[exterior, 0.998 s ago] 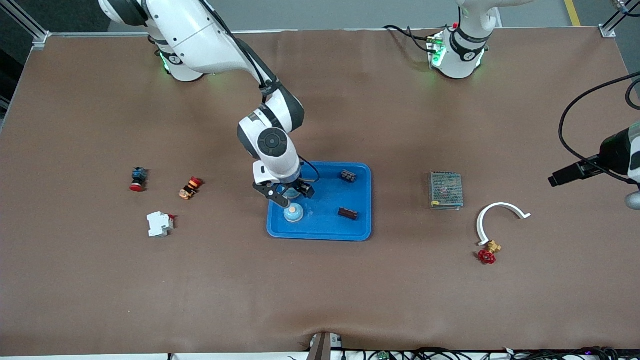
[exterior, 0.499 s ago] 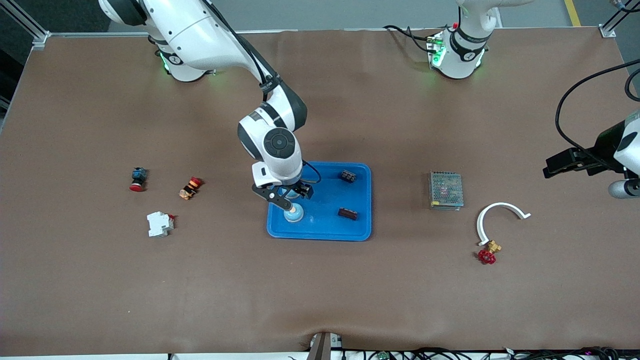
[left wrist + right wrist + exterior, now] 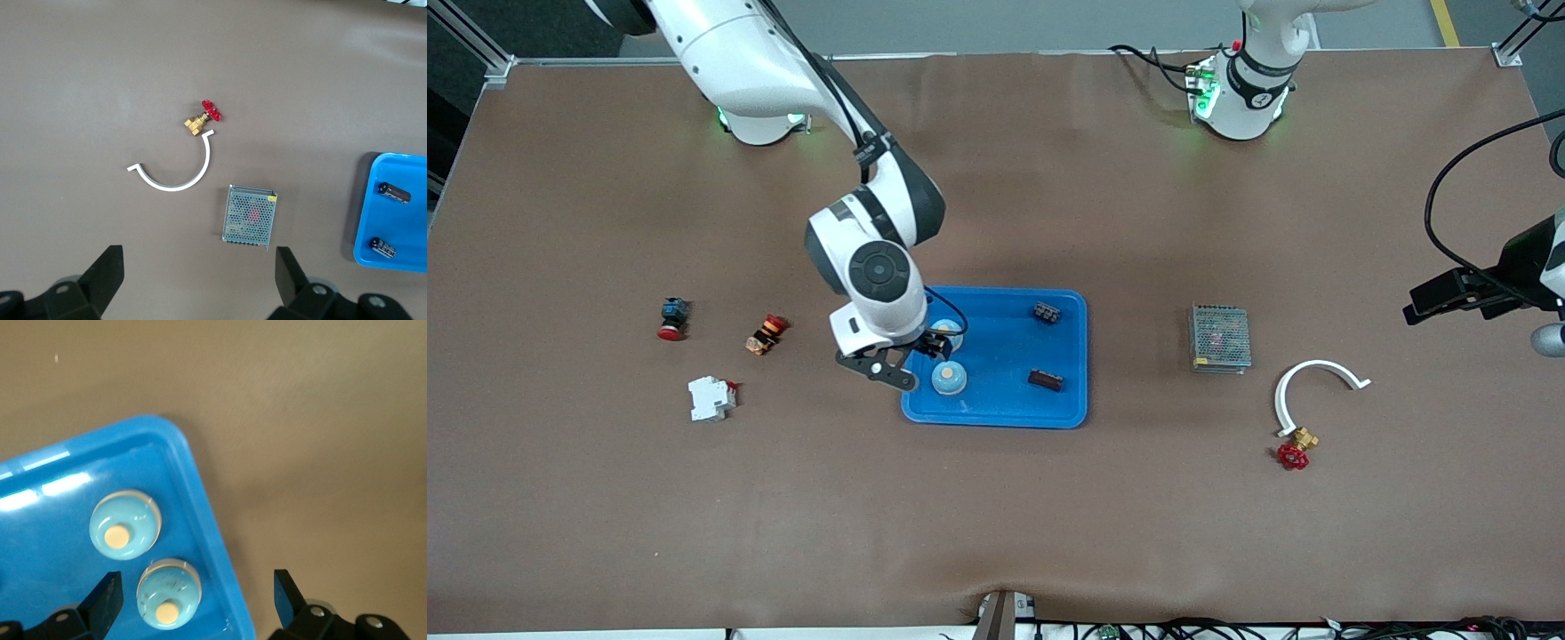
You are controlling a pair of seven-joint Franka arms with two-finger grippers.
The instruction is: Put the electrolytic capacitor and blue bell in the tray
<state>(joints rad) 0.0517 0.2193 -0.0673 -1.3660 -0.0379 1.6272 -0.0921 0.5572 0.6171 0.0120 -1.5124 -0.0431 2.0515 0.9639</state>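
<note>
The bright-blue tray (image 3: 1005, 356) lies mid-table. In it are two light-blue bells (image 3: 949, 379) (image 3: 946, 332), the second partly hidden by my right hand, and two dark capacitors (image 3: 1047, 312) (image 3: 1045, 380). My right gripper (image 3: 911, 363) is open and empty, over the tray's rim at the right arm's end. In the right wrist view both bells (image 3: 125, 524) (image 3: 169, 593) sit by the tray's corner (image 3: 40, 540), with the gripper (image 3: 195, 597) over the rim. My left gripper (image 3: 1427, 302) waits open and empty over bare table at the left arm's end (image 3: 199, 267).
A grey mesh box (image 3: 1220, 338), a white curved piece (image 3: 1303, 373) and a red-handled brass valve (image 3: 1294, 452) lie toward the left arm's end. A red-and-black button (image 3: 671, 318), an orange-red switch (image 3: 765, 333) and a white breaker (image 3: 711, 398) lie toward the right arm's end.
My right gripper has lifted off the bell farther from the front camera and moved toward the right arm's end, uncovering it. The left gripper shifted slightly.
</note>
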